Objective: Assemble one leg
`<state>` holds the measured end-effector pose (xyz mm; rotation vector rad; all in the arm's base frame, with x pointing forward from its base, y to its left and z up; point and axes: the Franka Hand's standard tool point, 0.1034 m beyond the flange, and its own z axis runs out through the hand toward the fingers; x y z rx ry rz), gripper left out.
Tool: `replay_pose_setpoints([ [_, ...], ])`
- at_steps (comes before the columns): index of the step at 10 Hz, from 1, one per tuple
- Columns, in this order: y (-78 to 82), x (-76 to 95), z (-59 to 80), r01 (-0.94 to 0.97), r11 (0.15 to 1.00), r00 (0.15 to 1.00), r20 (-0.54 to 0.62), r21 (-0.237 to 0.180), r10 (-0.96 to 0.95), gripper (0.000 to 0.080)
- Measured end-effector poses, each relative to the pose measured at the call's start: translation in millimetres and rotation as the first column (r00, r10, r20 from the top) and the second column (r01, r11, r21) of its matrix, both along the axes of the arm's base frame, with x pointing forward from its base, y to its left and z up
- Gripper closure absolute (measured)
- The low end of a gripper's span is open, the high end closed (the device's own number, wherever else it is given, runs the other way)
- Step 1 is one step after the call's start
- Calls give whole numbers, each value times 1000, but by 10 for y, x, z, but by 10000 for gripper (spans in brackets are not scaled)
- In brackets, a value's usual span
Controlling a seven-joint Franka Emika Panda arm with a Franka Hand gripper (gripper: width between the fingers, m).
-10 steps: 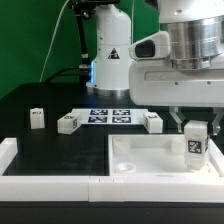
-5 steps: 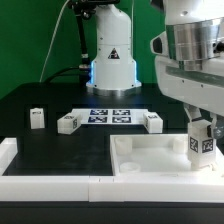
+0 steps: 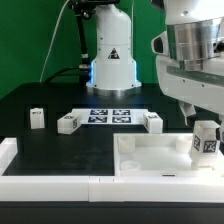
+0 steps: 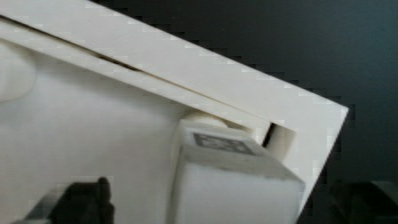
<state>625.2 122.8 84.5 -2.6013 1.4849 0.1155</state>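
Note:
My gripper [image 3: 205, 128] is open around a white leg [image 3: 206, 142] with a marker tag, which stands at the corner of the white tabletop [image 3: 150, 158] on the exterior view's right. In the wrist view the leg [image 4: 231, 175] stands between my dark fingers [image 4: 80, 200], right at the tabletop's corner [image 4: 107, 120] beside its raised rim. The corner socket under the leg is hidden. Three more legs lie on the black table: one at the far left [image 3: 37, 117], one by the marker board [image 3: 68, 123], and one behind the tabletop [image 3: 152, 122].
The marker board [image 3: 110, 114] lies flat at mid-table in front of the robot base [image 3: 112, 60]. A white wall [image 3: 50, 185] runs along the table's front edge, with a raised end block [image 3: 8, 150] on the left.
My gripper has opened and let go of the leg at the tabletop's right-hand corner. The other legs have not moved.

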Motion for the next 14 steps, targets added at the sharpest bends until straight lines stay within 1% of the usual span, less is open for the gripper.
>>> replay_pose_setpoints([
  [1,1,-1,6,-182,983,983,22,-19,182,160],
  [2,1,-3,5,-363,931,930,43,-42,365,153],
  [3,-10,1,4,-479,876,874,54,-57,482,153],
  [4,-25,8,4,-644,761,758,67,-82,649,150],
  [5,-19,6,1,-701,707,704,68,-92,707,150],
  [6,-31,5,-11,-822,556,553,62,-120,831,150],
  [7,-43,1,-23,-902,408,406,49,-140,913,150],
  [8,-59,0,-31,-945,293,289,46,-148,956,150],
  [9,-84,2,-36,-962,228,223,47,-150,974,150],
  [10,-87,3,-36,-971,182,177,48,-153,983,150],
  [12,-87,3,-37,-970,192,187,48,-152,981,414],
  [13,-86,3,-36,-968,199,194,49,-152,980,414],
  [14,-86,2,-37,-959,241,237,49,-150,970,509],
])
